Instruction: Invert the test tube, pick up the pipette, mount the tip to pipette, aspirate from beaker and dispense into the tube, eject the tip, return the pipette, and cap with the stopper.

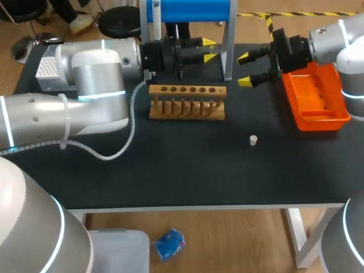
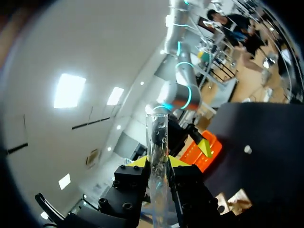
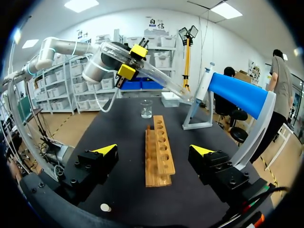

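A clear test tube (image 2: 156, 142) lies tilted above the table's far side, with my left gripper (image 2: 158, 164) shut on its middle. From the right wrist view the tube (image 3: 164, 80) slants down from the left gripper (image 3: 132, 61) toward the blue stand. The left gripper (image 1: 209, 49) hovers behind the wooden rack (image 1: 187, 102). My right gripper (image 1: 244, 69) stands open and empty, facing the left one, to the right of the rack. A small white stopper (image 1: 253, 140) lies on the black table in front of the rack. A glass beaker (image 3: 146, 108) stands to the left of the rack (image 3: 159, 152).
An orange tray (image 1: 315, 99) sits at the right under my right arm. A blue pipette stand (image 1: 193, 11) with a grey frame rises at the far edge. A white tip box (image 1: 48, 68) stands at the far left. The near half of the table holds only the stopper.
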Robot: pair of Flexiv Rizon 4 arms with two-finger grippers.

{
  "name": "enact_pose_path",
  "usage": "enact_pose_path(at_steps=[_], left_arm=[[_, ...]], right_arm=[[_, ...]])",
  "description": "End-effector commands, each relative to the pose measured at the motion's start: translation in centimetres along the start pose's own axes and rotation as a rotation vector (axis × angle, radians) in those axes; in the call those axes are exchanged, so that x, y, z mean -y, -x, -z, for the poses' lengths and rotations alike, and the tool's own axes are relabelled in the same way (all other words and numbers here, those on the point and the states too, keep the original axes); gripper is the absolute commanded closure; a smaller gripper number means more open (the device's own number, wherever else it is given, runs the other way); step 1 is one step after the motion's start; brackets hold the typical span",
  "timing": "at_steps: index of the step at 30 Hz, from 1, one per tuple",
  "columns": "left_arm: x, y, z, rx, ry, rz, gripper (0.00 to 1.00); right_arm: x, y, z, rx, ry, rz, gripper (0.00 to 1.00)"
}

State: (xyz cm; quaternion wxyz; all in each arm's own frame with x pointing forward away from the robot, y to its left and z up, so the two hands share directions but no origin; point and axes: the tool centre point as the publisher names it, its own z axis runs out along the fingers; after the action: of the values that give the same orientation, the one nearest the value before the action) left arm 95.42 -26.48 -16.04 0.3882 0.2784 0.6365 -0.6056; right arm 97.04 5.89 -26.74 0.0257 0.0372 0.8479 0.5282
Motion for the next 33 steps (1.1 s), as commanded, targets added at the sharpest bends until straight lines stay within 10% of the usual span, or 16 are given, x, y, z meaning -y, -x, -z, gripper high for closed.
enact_pose_path(at_steps=[1,4,9,18,33], left_arm=[[-0.2,0.0,0.0,0.030,-0.014,0.082,1.00],[-0.2,0.0,0.0,0.030,-0.014,0.082,1.00],[-0.9,0.3,1.7,-0.076,0.034,0.320,1.00],[-2.4,1.2,3.7,-0.033,-0.038,0.746,1.00],[-2.5,1.3,3.6,-0.035,-0.050,0.764,1.00]], right_arm=[[0.0,0.0,0.0,0.000,0.000,0.001,0.00],[0.0,0.0,0.0,0.000,0.000,0.001,0.00],[0.0,0.0,0.0,0.000,0.000,0.001,0.00],[0.0,0.0,0.0,0.000,0.000,0.001,0.00],[0.0,0.0,0.0,0.000,0.000,0.001,0.00]])
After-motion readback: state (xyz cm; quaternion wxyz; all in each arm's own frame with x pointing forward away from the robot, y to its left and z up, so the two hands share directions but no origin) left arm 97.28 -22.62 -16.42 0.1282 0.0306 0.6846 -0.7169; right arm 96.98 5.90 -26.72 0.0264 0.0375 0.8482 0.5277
